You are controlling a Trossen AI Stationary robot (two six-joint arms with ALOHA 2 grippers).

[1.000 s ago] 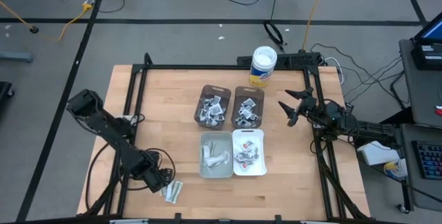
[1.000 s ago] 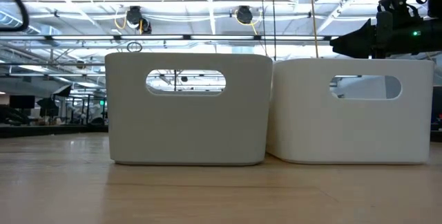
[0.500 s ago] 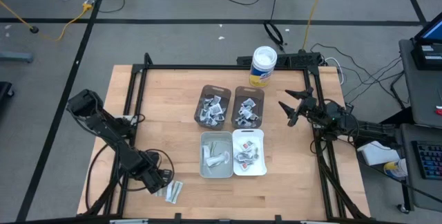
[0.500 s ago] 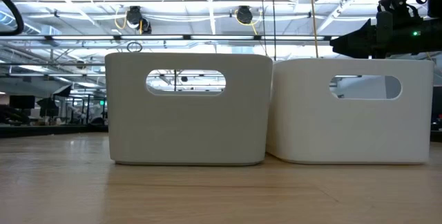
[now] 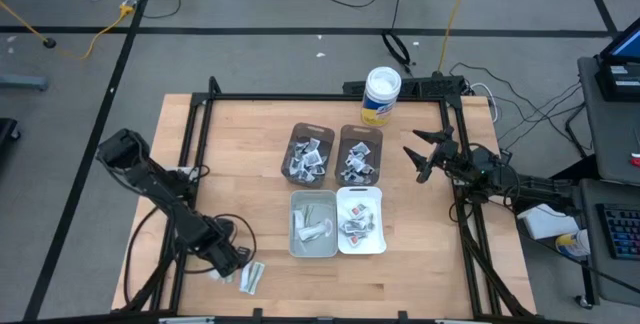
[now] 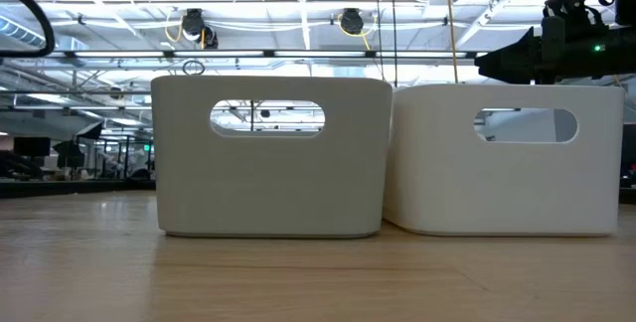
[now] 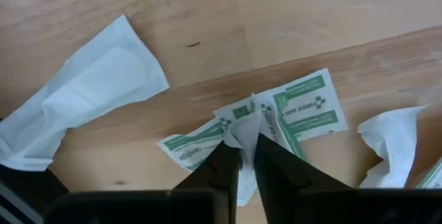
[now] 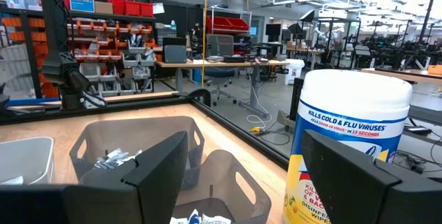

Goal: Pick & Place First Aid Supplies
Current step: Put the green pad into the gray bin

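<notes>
Several first aid supplies lie flat on the wooden table near its front left corner: small white packets (image 5: pixel 251 277). In the left wrist view one has green print (image 7: pixel 304 110), a plain white one (image 7: pixel 90 89) lies beside it, and a third (image 7: pixel 390 137) shows at the edge. My left gripper (image 5: pixel 233 264) points down over them and is shut on the green-printed packet. My right gripper (image 5: pixel 424 154) hangs open above the table's right side, beside the tub (image 8: pixel 352 141), touching nothing. My left gripper (image 7: pixel 246 148) pinches the middle of the green-printed packet, where a raised crease (image 7: pixel 248 122) stands between the two fingertips. The fingers come from above, pointing steeply down. Both ends of the packet lie on the table.
Two brown bins (image 5: pixel 308 154) (image 5: pixel 360 154) with packets stand mid-table. In front of them are a grey bin (image 5: pixel 313 224) and a white bin (image 5: pixel 361 221), which fill the low view (image 6: pixel 270 158) (image 6: pixel 507 158). A white tub with a yellow label (image 5: pixel 381 96) stands at the far edge.
</notes>
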